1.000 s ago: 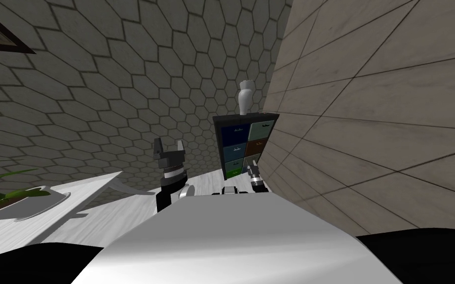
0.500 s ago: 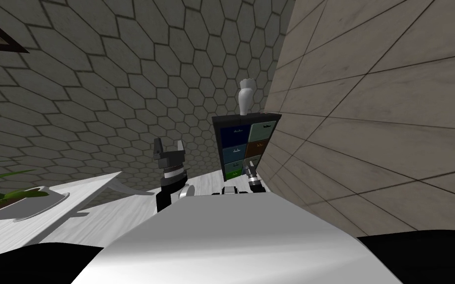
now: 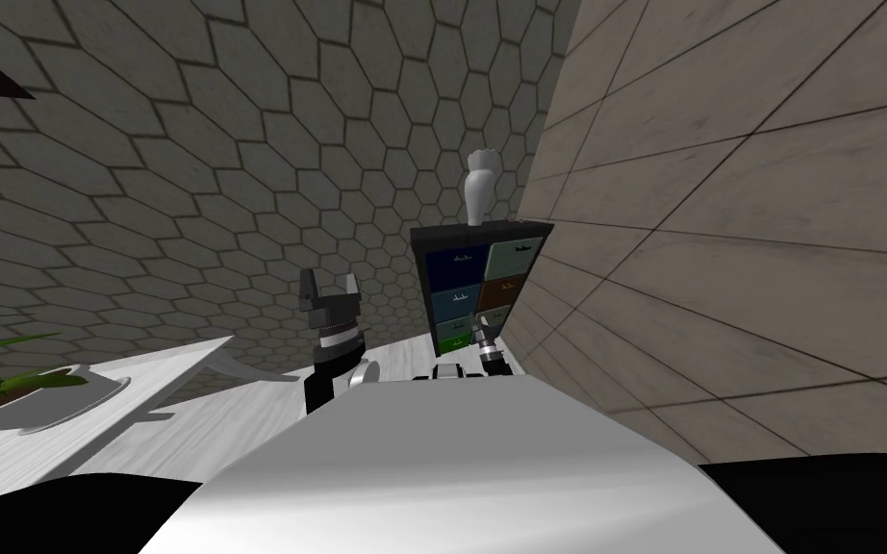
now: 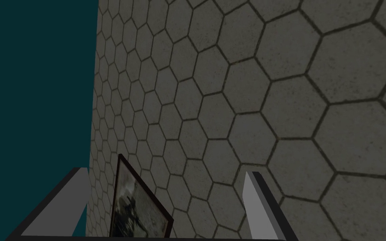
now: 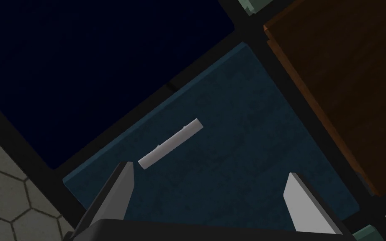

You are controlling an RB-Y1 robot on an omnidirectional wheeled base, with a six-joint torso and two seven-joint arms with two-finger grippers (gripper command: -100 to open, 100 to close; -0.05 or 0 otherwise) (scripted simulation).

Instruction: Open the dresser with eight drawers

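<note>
Dresser (image 3: 480, 279) is standing at the far right, in the corner where the hex-tiled wall (image 3: 191, 173) meets the right wall. It is showing coloured drawer fronts in two columns, all looking flush and shut. A white vase (image 3: 478, 188) is sitting on its top.

Right tool (image 5: 208, 170) is hovering just in front of the dresser, released, its fingers standing wide apart and gripping nothing. It is facing the teal drawer (image 5: 230, 159), second row down in the left column, below the navy drawer (image 5: 83, 62) and beside the brown drawer (image 5: 347, 83). The pale handle (image 5: 170, 143) is lying off centre, close to one fingertip rather than midway between the two. No contact yet, as far as I can tell.

Left tool (image 3: 328, 281) is idling, raised near the chest's left, also released and empty.

Step in hand, by my reading: the final approach to the handle, before any grasp.

The next move is calling for:
- sliding the right tool sideways so the handle is sitting between the fingers
- checking the wrist roll so the fingers are straddling the bar across its thin side
- easing forward, clenching on the handle, then pulling straight back out of the dresser
</note>
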